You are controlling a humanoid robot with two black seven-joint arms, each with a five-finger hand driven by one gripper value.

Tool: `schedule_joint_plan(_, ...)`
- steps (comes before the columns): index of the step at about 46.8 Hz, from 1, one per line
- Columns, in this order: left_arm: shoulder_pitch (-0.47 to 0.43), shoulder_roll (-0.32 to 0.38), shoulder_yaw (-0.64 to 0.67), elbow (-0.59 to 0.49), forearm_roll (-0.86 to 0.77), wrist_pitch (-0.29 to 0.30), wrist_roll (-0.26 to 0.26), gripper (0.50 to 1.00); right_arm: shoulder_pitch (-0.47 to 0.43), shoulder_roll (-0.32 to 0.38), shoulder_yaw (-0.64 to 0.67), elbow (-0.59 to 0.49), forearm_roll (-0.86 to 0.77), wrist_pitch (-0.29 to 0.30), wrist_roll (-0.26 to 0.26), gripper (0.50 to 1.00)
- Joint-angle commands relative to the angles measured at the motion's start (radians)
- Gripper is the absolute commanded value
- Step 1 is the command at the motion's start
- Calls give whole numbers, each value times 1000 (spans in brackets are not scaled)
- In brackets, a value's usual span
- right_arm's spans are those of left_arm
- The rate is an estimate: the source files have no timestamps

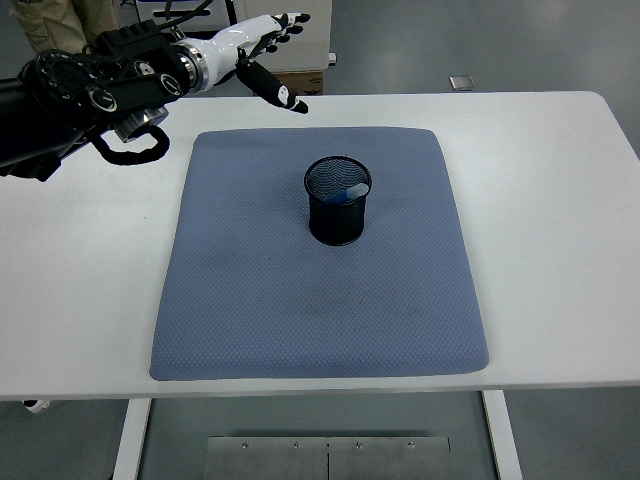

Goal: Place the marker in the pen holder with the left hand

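A blue marker (pixel 351 191) rests inside the black mesh pen holder (pixel 338 212), mid-bench on a blue mat (pixel 250 290) — the placing looks done. The left hand (pixel 262 45), fingers spread and empty, hovers over the far-left edge — nothing evidently remains.

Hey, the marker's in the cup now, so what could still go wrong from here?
Little is left to fail. The marker leans inside the pen holder with its tip near the rim, so a knock might tip the light mesh cup over. The left hand hangs open above the table's far edge, close to the person standing there; a wide swing could brush them.
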Motion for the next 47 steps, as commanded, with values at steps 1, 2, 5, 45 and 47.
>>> schedule_joint_plan(1,23,20,-23,8,0,0,-5,1000,0,0,0,0,1,0,0,1000)
schedule_joint_plan(2,28,23,-35,7,-2,3,-5,1000,0,0,0,0,0,0,0,1000)
schedule_joint_plan(5,55,45,-83,7,-6,12,-5,1000,0,0,0,0,0,0,0,1000)
schedule_joint_plan(45,626,143,-1109,163,-19,-45,-5,1000,0,0,-2,0,0,0,0,1000)
schedule_joint_plan(47,637,143,-1129,163,-19,-43,-7,1000,0,0,0,0,0,0,0,1000)
